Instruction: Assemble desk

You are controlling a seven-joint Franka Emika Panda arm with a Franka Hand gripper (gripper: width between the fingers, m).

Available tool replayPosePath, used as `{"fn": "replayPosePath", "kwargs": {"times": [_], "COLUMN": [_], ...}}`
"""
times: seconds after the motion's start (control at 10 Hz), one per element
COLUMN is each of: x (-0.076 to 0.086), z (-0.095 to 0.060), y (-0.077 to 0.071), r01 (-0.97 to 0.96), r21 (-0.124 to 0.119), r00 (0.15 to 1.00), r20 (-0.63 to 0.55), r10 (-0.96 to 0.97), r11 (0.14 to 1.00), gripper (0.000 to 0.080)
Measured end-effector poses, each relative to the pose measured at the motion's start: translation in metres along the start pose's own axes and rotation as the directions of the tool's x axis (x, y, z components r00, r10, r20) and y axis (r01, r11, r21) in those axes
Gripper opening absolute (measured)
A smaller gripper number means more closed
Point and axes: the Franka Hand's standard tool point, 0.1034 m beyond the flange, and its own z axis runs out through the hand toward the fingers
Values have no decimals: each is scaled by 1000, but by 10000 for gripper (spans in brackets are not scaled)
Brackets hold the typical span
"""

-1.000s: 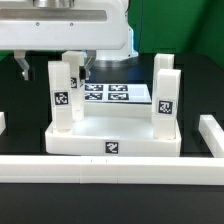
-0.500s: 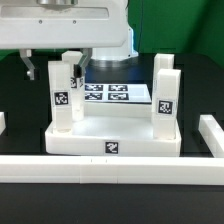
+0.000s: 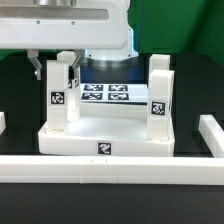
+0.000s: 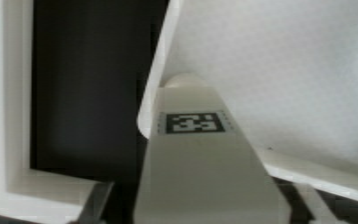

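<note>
No words, numbers or brand names can be read anywhere. The only signs are square black-and-white marker tags. One sits on the near rim of the desk top (image 3: 108, 140). One is on the leg (image 3: 59, 98) at the exterior view's left, another on the leg (image 3: 157, 100) at the exterior view's right. Several lie in rows on the marker board (image 3: 112, 94) behind. The wrist view shows one more tag (image 4: 197, 123), apparently on a leg, sharp enough to make out its pattern.
</note>
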Motion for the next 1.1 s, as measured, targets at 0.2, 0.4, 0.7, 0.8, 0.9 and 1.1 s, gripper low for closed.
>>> {"fn": "replayPosePath", "kwargs": {"times": [0.2,0.4,0.7,0.8,0.9,1.1], "x": [0,-2,-5,-4,-2,-2], "z": [0,1,2,2,2,2], "y": [0,3,7,8,7,7], "r01": [-146,-413,-679,-743,-794,-848], "r21": [0,34,50,50,46,42], "r00": [989,911,734,669,607,531], "r20": [0,6,34,44,46,49], "r10": [146,413,678,742,793,846], "r11": [989,910,733,668,606,529], "gripper": [290,291,291,291,291,291]}}
